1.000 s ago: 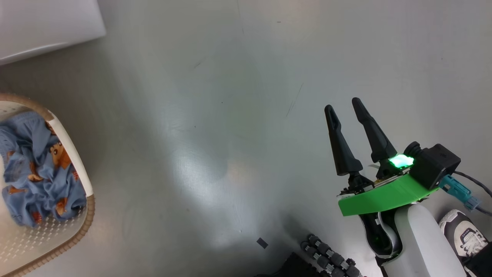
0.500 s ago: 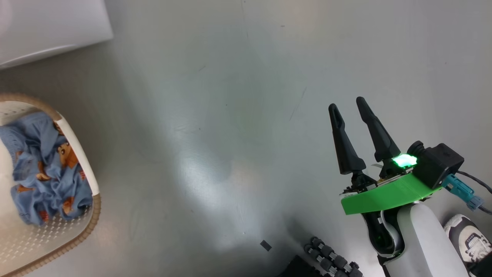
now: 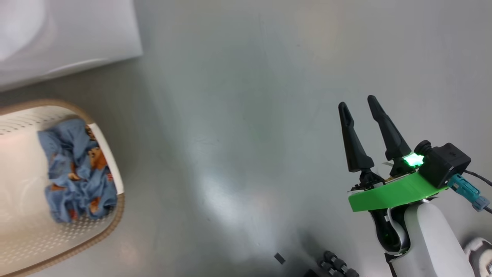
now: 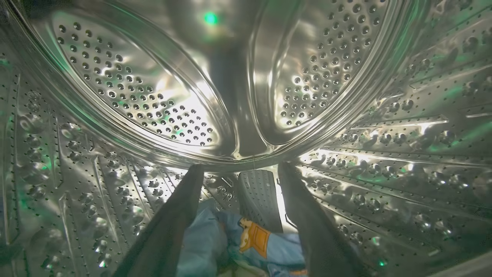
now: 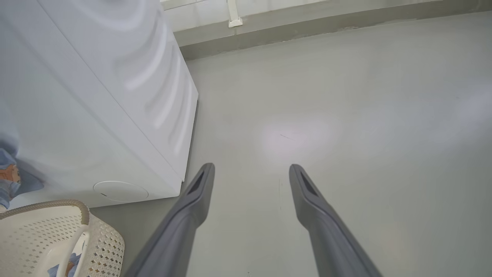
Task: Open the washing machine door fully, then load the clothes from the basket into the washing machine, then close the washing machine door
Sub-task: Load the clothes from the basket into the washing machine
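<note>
1. The left gripper [image 4: 241, 168] reaches inside the steel drum [image 4: 134, 96] of the washing machine. Its two dark fingers [image 4: 173, 219] are spread wide and grip nothing. They point toward the perforated back wall of the drum.
2. Between the bases of those fingers lies a crumpled blue garment [image 4: 246, 242] on the drum floor. An orange printed patch faces the camera. The garment is bunched, so I cannot tell its long axis or whether either finger touches it.
3. Just beyond the garment, a ridged grey lifter rib [image 4: 259, 196] runs along the drum floor toward the back wall.
4. The right gripper [image 3: 357, 102] hovers over the bare grey floor [image 3: 238, 115] at the lower right of the head view. Its fingers stand wide apart and empty, pointing up that view and leaning slightly left.
5. Well apart from it, at the left edge, sits the cream basket [image 3: 119, 207] with its brown rim.
6. A second bundle [image 3: 77, 173] of blue printed cloth lies in the basket, pressed against the right-hand wall. Its long axis runs up and down the head view, along that wall.
7. The white washing machine [image 3: 69, 30] fills the upper left corner, just beyond the basket. In the right wrist view its side panel [image 5: 96, 96] stands beside the basket [image 5: 103, 242].
</note>
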You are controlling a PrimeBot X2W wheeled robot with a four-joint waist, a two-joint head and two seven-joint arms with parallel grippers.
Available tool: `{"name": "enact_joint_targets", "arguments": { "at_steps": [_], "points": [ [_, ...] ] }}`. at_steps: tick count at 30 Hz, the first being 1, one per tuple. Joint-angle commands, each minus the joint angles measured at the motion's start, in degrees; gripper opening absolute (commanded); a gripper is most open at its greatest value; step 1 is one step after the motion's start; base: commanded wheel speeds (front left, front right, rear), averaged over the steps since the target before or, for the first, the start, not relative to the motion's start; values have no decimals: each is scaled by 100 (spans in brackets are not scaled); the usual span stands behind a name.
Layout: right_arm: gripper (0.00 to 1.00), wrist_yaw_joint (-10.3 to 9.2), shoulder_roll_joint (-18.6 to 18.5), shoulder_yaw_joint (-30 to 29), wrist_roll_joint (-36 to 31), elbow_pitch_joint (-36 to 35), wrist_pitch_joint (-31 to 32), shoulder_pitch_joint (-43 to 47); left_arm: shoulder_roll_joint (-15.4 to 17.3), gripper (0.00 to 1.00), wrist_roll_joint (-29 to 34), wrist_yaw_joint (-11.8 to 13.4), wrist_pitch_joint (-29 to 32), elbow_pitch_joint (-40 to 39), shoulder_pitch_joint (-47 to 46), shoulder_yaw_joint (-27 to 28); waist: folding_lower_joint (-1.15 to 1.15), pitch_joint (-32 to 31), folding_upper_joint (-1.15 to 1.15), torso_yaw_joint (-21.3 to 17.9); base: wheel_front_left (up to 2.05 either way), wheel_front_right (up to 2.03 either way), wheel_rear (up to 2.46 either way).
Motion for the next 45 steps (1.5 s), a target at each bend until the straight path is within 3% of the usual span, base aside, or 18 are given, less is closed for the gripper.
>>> {"name": "enact_joint_targets", "arguments": {
  "at_steps": [1, 10, 16, 27, 34, 45],
  "points": [
    [100, 9, -21, 48, -86, -92, -69, 147, 228, 100, -102, -12, -29, -198, 209, 23, 0, -238, 0, 211, 0, 0, 0],
    [100, 9, -22, -169, -396, -79, -69, 308, -144, 100, -334, -14, -29, -675, 1322, -280, 0, -797, 0, 735, 0, 0, 0],
    [100, 9, -72, -253, -462, -58, -69, 467, -349, 100, -414, 11, -29, -1425, 2381, -25, 0, -1150, 0, 1027, 0, 0, 0],
    [100, 9, -179, -339, -510, -55, -69, 769, -1039, 100, -108, 330, -29, -3490, 4733, 382, 0, -1574, 0, 1452, 0, 0, 0],
    [100, 9, -214, -392, -515, -86, -69, 872, -1415, 100, 184, 542, -29, -4387, 5770, 473, 0, -1675, 0, 1553, 0, 0, 0],
    [100, 9, -288, -445, -523, -120, -69, 997, -2308, 100, 358, 813, -29, -5014, 6998, 715, 0, -1828, 0, 1661, 0, 0, 0]
  ]
}}
